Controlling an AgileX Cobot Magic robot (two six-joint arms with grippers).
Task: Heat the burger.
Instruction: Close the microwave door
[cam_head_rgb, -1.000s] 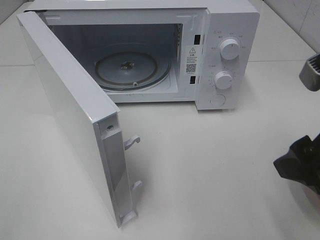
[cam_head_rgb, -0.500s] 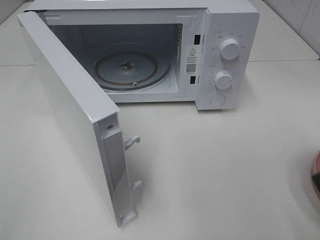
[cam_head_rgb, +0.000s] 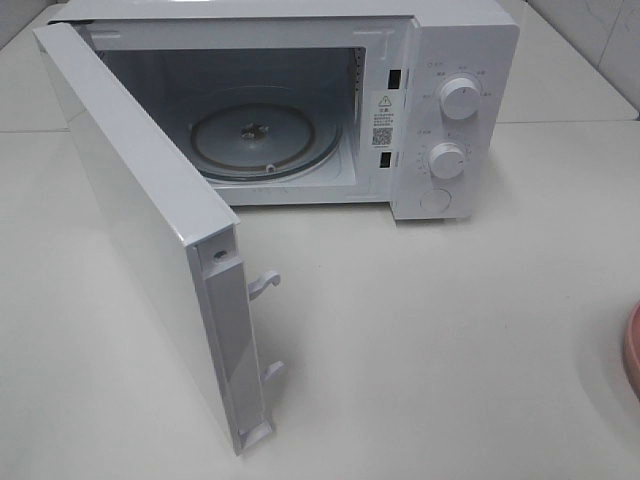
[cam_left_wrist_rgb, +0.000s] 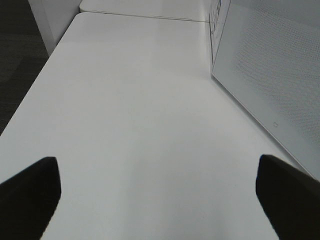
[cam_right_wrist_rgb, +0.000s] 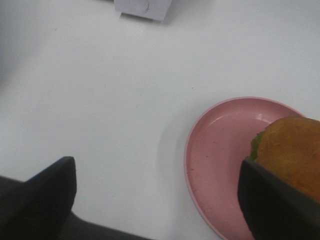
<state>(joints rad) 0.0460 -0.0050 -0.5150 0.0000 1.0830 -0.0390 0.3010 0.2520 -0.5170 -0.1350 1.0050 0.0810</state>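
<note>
The burger (cam_right_wrist_rgb: 292, 150), with a golden-brown bun and a bit of green lettuce, lies on a pink plate (cam_right_wrist_rgb: 220, 150) in the right wrist view. My right gripper (cam_right_wrist_rgb: 157, 200) is open above the table beside the plate. One dark finger (cam_right_wrist_rgb: 275, 205) overlaps the plate's rim and the burger's near edge, and the other finger (cam_right_wrist_rgb: 40, 200) is over bare table. Only a sliver of the plate (cam_head_rgb: 633, 350) shows at the right edge of the high view, and the burger is out of that view. My left gripper (cam_left_wrist_rgb: 157, 200) is open over bare table, holding nothing.
The white microwave (cam_head_rgb: 450, 110) stands at the back with its door (cam_head_rgb: 150, 230) swung wide toward the front left. Its glass turntable (cam_head_rgb: 265, 140) holds nothing. The door's outer face (cam_left_wrist_rgb: 270, 75) is close beside the left gripper. A microwave corner (cam_right_wrist_rgb: 142, 7) shows beyond the plate.
The right arm has left the high view through its right edge, and the pink plate's rim now shows there. The microwave and left arm have not moved.
</note>
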